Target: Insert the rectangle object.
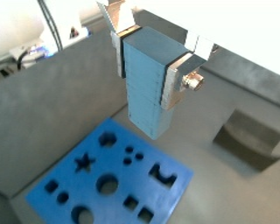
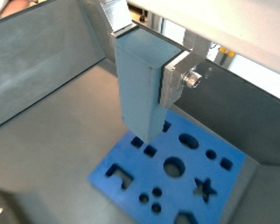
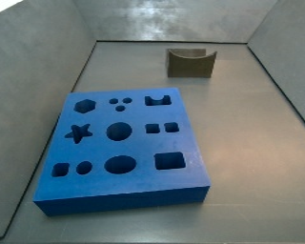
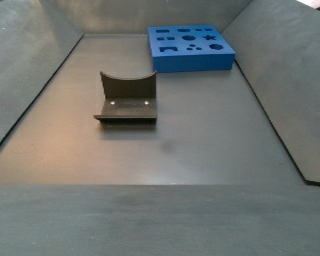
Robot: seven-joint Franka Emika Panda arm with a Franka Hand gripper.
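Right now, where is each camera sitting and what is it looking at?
Wrist view: on the arm, looking down past the gripper, whose jaws hold the block, at the board.
Wrist view: same perch, other side; gripper, block, board.
Side view: high by the board's near end, facing the notched block; no robot shows.
Side view: opposite end, notched block near, board far; no robot.
Shared: all see the board.

Grey floor [image 3: 244, 143]: blue board [image 3: 123, 186], notched block [image 3: 191, 63]; tool [image 1: 149, 66] aloft.

pale grey-blue rectangle object [image 1: 150, 83] sits in the gripper [image 1: 152, 63] with silver jaws, bright blue board [image 3: 121, 148], dark olive-brown notched block [image 3: 191, 62], plain grey worktop [image 4: 190, 150].
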